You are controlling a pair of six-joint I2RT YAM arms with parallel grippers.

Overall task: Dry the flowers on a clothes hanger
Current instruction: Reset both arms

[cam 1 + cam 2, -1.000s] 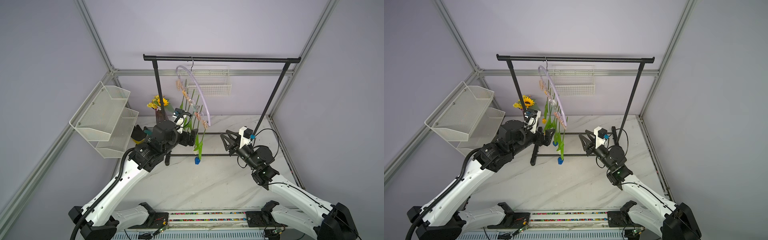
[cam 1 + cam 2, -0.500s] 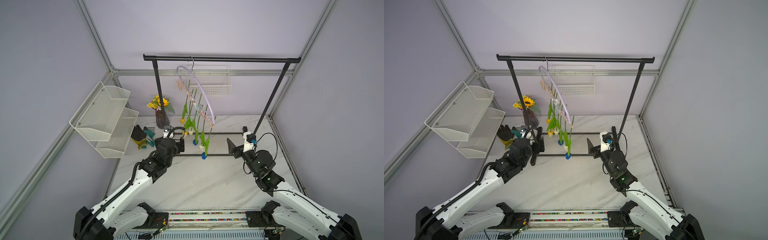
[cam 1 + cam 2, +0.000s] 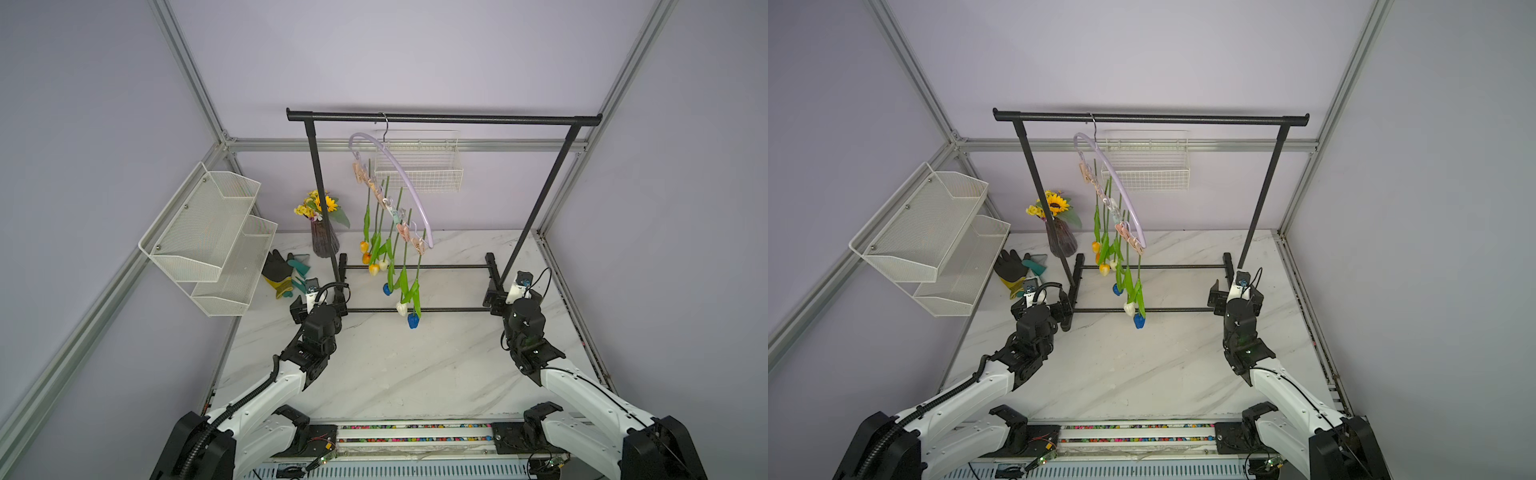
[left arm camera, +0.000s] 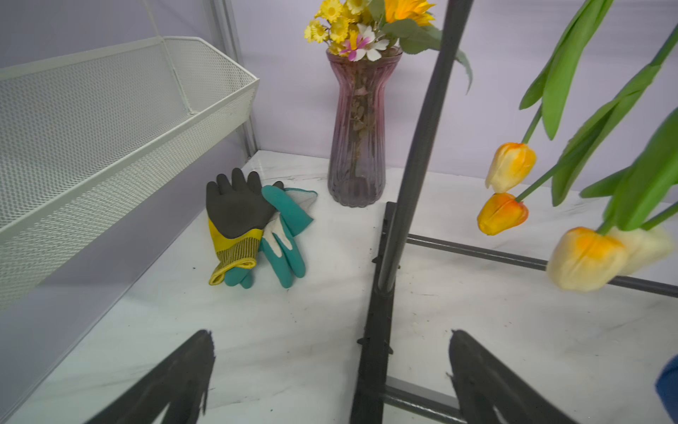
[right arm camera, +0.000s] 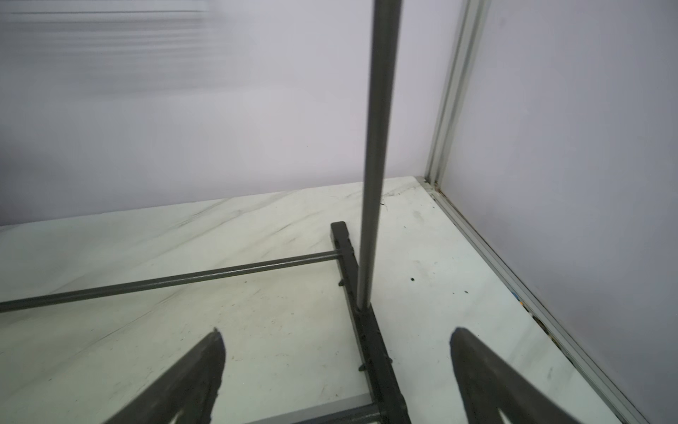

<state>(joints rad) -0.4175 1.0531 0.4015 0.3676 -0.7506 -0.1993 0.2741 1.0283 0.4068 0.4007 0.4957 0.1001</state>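
The bench (image 3: pixel 395 374) is a white slab with a marble pattern, faint grey veins and a few dark specks. A black garment rack (image 3: pixel 457 309) stands on it on two flat feet joined by two low crossbars. Just beyond the rack's left upright, toward the back wall, stands a purple ribbed vase (image 3: pixel 324 245). Outside that same foot lies a pile of gloves (image 3: pixel 284 274), a black-and-yellow one on top of teal ones.

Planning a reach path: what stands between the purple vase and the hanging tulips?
The black rack's upright post stands there. The left wrist view shows it between the vase and the tulips, with nothing else in that stretch.
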